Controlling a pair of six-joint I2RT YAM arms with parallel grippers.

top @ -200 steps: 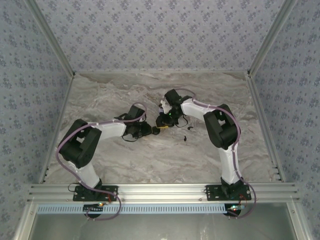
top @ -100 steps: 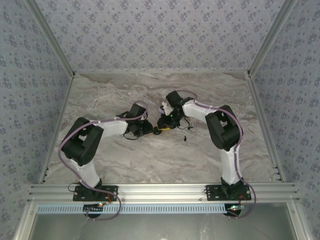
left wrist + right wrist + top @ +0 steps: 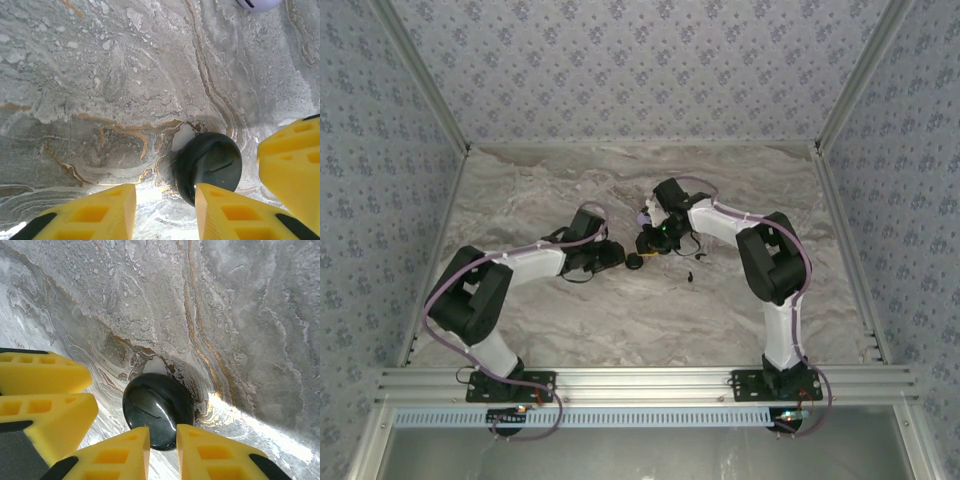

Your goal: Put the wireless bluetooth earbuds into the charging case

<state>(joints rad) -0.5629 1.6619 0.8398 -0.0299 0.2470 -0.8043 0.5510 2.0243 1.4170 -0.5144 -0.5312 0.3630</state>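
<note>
We see the left gripper [image 3: 165,202] low over the marble table [image 3: 100,75], its fingers moderately wide with bare table between them. The black puck-shaped charging case [image 3: 207,160] lies flat just beside its right finger. The right gripper [image 3: 163,440] sits at the case's near edge, fingers narrow with a slim empty gap. Tiny black earbuds [image 3: 688,275] lie on the table further right, apart from the case.

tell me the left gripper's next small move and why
Probably nudge the left gripper sideways toward the black puck: its jaws stand open, but the puck lies ahead of one finger, not in the gap between them.
</note>
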